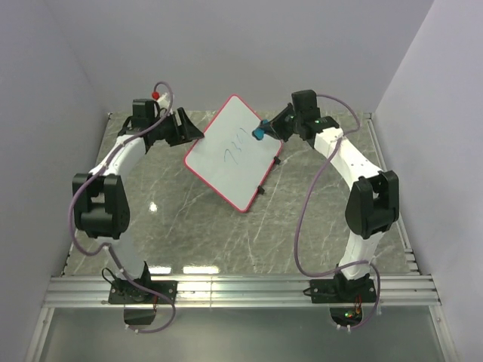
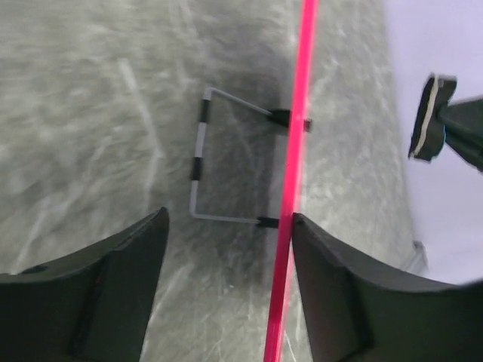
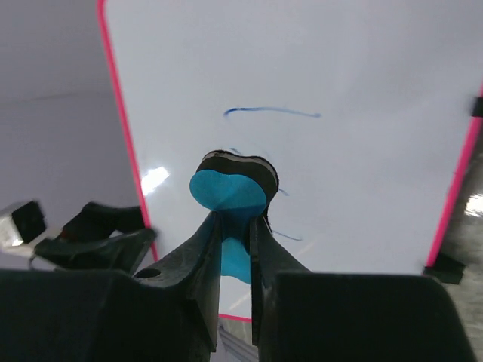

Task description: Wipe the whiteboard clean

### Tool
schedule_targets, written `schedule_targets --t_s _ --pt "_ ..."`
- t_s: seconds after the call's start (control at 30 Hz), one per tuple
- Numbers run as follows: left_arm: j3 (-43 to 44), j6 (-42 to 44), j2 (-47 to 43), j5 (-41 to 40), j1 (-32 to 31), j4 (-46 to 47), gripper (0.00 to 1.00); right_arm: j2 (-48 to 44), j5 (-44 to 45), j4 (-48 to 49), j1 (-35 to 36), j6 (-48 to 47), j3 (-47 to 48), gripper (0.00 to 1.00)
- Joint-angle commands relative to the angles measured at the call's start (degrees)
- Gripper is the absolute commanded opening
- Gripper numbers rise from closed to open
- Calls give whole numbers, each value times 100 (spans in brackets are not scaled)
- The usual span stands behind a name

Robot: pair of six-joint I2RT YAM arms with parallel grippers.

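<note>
We've got the whiteboard [image 1: 234,151] tilted up, far middle. Probably light, stiff, slick, so grab the rim [image 2: 290,188]: left gripper [image 2: 230,219] gapes astride it, right gripper [image 3: 234,219] pinches the eraser [image 3: 226,188].

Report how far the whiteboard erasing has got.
Done: the right gripper is shut on the blue eraser, held up at the whiteboard. In hand: the left gripper has its open jaws astride the board's red rim, seemingly to steady it. Left: the blue marks are on the board and no wiped streak shows, so the erasing itself remains.
</note>
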Motion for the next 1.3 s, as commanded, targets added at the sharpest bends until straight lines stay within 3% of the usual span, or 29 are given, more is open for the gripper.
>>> schedule_targets --t_s 0.0,0.2,0.3,0.4,0.43,0.53,0.83,1.27 --pt "528 201 400 1125 -121 240 70 141 -370 197 28 -199 504 0" --pt "766 306 621 1356 -508 213 65 590 -555 100 72 -182 997 0" --pt "933 376 753 1330 -570 20 56 696 -608 232 81 -102 1006 0" --pt "1021 534 806 1155 -587 -234 31 906 -643 373 142 -23 1084 0" --pt "1004 543 797 1102 -587 -252 15 985 -634 373 186 12 1154 0" --pt "916 613 745 777 -605 -331 1 1354 -625 557 187 257 1322 0" --pt "775 851 762 99 -772 -656 0 1926 -432 1304 230 1005 1375 0" --pt "1048 860 1034 -155 -930 -833 0 794 -476 2297 1258 1101 -1242 0"
